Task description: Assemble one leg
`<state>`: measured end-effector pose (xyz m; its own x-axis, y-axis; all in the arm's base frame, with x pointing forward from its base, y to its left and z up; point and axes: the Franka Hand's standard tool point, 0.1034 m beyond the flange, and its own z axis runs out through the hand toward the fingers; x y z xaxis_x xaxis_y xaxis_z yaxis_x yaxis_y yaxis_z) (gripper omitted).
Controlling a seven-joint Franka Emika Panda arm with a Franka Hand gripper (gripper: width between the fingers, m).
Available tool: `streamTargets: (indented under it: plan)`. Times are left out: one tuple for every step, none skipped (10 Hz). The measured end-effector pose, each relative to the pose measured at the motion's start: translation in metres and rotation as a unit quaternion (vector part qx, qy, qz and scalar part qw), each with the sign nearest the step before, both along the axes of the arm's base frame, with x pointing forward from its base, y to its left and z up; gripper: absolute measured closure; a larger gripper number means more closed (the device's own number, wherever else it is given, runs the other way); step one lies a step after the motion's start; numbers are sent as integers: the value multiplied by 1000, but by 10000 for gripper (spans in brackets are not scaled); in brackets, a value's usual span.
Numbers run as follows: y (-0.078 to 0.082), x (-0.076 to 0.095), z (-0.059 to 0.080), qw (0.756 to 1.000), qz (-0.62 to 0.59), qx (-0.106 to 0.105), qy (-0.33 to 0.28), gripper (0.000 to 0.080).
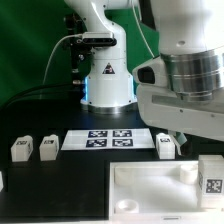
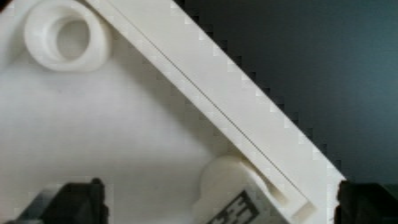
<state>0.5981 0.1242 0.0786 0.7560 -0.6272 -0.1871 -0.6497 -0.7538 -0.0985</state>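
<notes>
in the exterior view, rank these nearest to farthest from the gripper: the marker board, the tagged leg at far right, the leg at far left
The gripper hangs under the arm at the exterior view's right.
1. tagged leg: far right, in the foreground.
2. marker board: middle of the table.
3. leftmost leg: far left.

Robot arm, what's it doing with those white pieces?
The white robot arm hangs over a large white square plastic plate with round corner sockets. Its gripper is open, holding nothing. Small white plastic leg blocks with black-and-white tags stand loose on the black table. The socket seen from the wrist is empty.
</notes>
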Motion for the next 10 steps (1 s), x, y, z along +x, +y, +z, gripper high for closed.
streamTargets:
  plan:
    - [-1,0,-1,999,53,4,-10,150]
    - [-1,0,-1,997,77,6,-15,150]
    - [1,2,1,987,159,-15,-32,150]
    - [4,10,5,968,244,-28,-57,150]
    - [2,17,6,949,305,-25,-71,150]
    - [-3,26,5,932,353,-23,-83,150]
    - [-6,28,5,924,372,-22,-87,150]
    - [-5,27,5,921,378,-21,-87,150]
    - [-5,27,5,922,378,-21,-87,150]
    - [-5,27,4,922,377,-21,-87,268]
